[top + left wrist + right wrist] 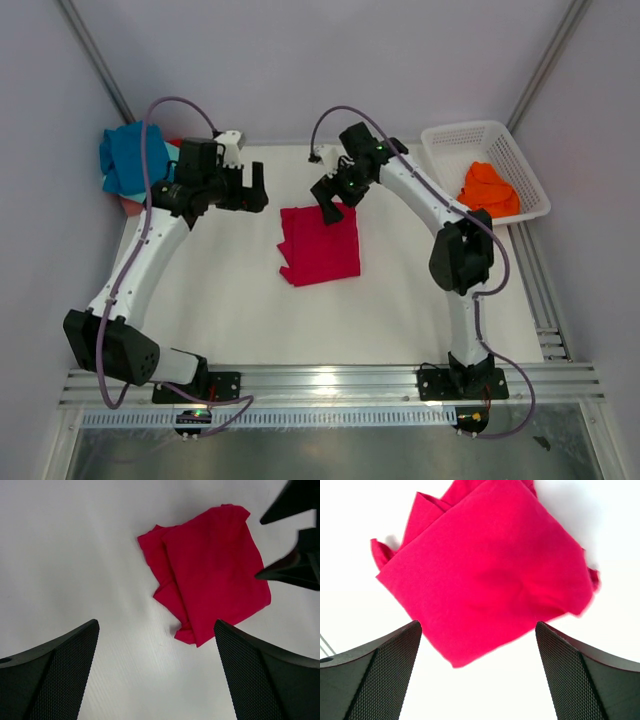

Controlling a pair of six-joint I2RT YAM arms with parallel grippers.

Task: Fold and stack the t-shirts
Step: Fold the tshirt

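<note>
Both our jaws gape wide, empty, the folded crimson t-shirt [320,245] beneath the right pair; stacking it seems next.

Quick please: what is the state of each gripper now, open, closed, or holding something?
Left gripper: open, holding nothing.
Right gripper: open, over the crimson t-shirt, not gripping it.

The folded crimson t-shirt [215,575] is lying flat on the white desk [75,545], looser layers poking out along one side. The left gripper [156,630] is hanging above with fingers spread wide, and the right gripper [260,547] is hovering at the shirt's opposite edge
</note>
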